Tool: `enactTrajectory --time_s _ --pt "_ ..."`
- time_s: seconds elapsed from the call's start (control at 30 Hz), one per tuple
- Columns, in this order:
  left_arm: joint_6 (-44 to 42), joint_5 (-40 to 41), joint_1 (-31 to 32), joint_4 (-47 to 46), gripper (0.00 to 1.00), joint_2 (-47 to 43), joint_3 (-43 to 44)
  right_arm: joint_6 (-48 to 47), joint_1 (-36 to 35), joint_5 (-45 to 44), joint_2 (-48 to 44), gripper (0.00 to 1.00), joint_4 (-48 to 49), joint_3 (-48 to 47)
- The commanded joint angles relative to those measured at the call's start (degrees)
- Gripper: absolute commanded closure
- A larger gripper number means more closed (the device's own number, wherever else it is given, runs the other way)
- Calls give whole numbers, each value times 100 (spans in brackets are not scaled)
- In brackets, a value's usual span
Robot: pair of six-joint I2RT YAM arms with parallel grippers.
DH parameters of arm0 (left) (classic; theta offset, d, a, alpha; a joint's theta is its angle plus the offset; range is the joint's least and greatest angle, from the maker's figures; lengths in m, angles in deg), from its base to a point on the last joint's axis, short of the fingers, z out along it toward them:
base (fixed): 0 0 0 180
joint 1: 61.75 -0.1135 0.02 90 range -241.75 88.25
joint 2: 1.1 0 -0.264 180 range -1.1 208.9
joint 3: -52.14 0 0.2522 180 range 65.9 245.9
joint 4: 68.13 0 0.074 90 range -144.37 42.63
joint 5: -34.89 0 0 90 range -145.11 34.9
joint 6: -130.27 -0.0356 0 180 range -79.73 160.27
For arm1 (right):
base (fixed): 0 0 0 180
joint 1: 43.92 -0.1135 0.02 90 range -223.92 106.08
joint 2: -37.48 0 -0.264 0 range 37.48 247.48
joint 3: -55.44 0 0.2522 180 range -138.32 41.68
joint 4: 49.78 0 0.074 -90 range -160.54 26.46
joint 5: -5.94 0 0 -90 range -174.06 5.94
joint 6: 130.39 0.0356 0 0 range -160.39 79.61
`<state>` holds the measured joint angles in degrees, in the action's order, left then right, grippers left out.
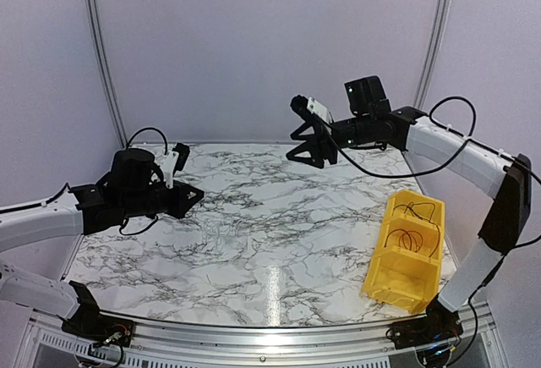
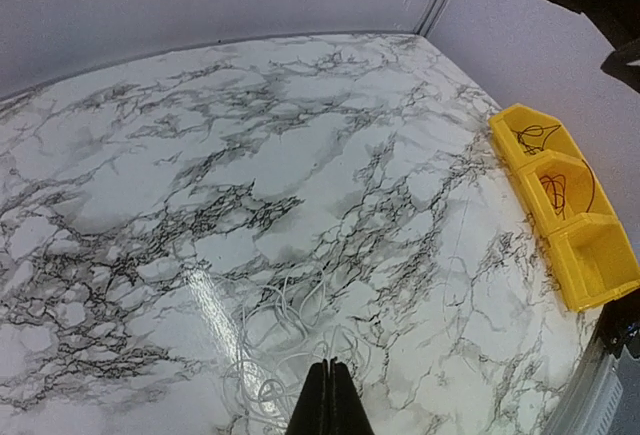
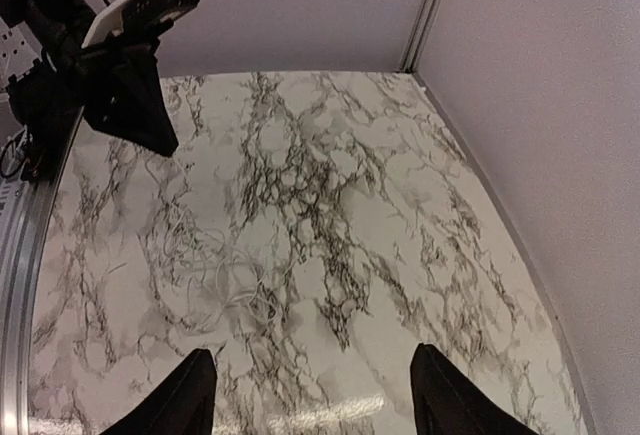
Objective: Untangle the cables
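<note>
A loose tangle of thin whitish cables (image 2: 285, 330) lies on the marble table; it also shows in the right wrist view (image 3: 215, 275). Thin black cables (image 1: 407, 239) lie curled in two compartments of a yellow bin (image 1: 379, 279), also seen in the left wrist view (image 2: 560, 187). My left gripper (image 2: 330, 365) is shut, its tips just over the near edge of the whitish tangle; I see nothing pinched between them. It hovers over the table's left side (image 1: 190, 199). My right gripper (image 3: 315, 395) is open and empty, raised over the far side of the table (image 1: 308, 152).
The yellow bin (image 2: 590, 265) stands at the table's right front edge, by the right arm's base. Its nearest compartment holds nothing. Walls enclose the table at the back and sides. The left arm (image 3: 130, 105) shows at the top left of the right wrist view.
</note>
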<state>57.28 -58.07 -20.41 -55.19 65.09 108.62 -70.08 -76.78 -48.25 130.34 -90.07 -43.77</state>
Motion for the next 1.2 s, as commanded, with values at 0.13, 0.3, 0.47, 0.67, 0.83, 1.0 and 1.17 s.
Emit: enactTrajectory --time_s 0.13,0.3,0.47,0.67,0.83,1.0,1.17 --pt "-440 -406 47 -615 100 -550 -400 -234 -1040 -182 1783 54 -688 -1805" --pt "-389 -629 70 -978 100 -761 -752 -280 -1476 -264 2300 54 -407 -2057" --pt "-373 -696 124 -1057 100 -791 -838 -388 -1811 -355 2762 52 -553 -2459" --pt "-379 -766 130 -1066 100 -885 -890 -53 -1885 -87 2913 52 -200 -2456" --pt "-349 -869 143 -1093 100 -864 -902 90 -1937 39 3080 56 -223 -2631" --pt "-361 -907 152 -1120 100 -761 -860 81 -2021 28 3109 71 -244 -2653" --pt "-351 -904 155 -1200 100 -704 -890 163 -2056 112 3006 100 -151 -2596"
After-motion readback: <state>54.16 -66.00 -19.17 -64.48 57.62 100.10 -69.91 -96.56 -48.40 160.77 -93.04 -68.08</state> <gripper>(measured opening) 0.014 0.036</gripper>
